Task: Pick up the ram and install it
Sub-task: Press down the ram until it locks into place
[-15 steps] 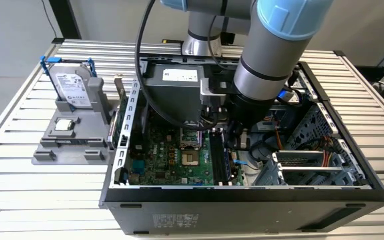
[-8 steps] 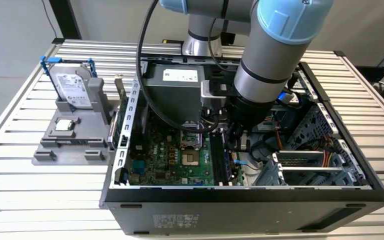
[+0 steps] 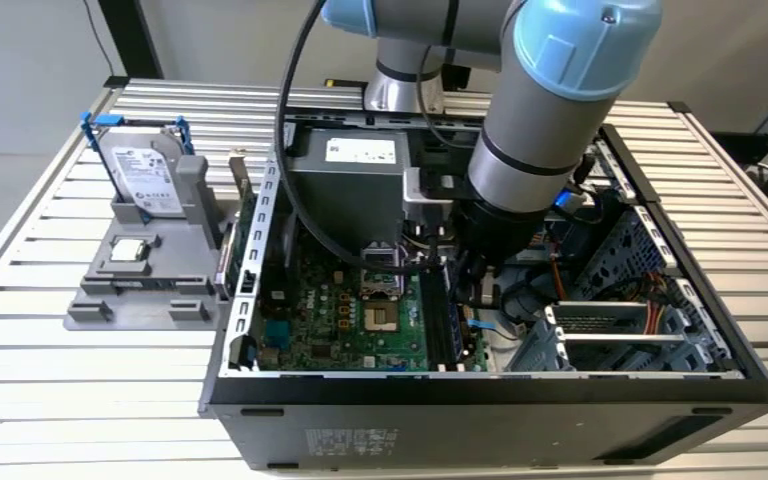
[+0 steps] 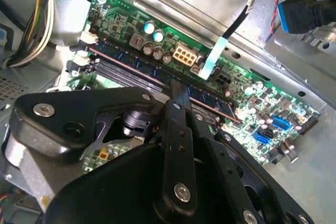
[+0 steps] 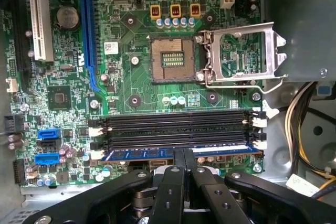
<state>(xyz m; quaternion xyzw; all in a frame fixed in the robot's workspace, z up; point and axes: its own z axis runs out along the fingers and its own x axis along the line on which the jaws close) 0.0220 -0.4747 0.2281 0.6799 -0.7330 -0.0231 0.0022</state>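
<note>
The ram (image 5: 136,154) is a long blue-green stick lying along the outermost of the black memory slots (image 5: 173,129) on the green motherboard (image 5: 131,87). In the second wrist view the ram (image 4: 131,67) stands on edge in that slot, between white end latches. My gripper (image 5: 184,153) is shut empty, its tips on the ram's upper edge near its middle, with the two black fingers pressed together; the same pose shows at the gripper (image 4: 176,89) in the second wrist view. In the exterior view the gripper (image 3: 458,300) reaches down into the open computer case (image 3: 491,390).
An open processor socket (image 5: 170,59) with a raised metal bracket (image 5: 241,51) lies beyond the slots. Yellow and black cables (image 5: 304,124) hang near one slot end. A hard drive (image 3: 144,175) stands on a grey holder at the exterior view's left. A metal drive cage (image 3: 624,335) fills the case's right.
</note>
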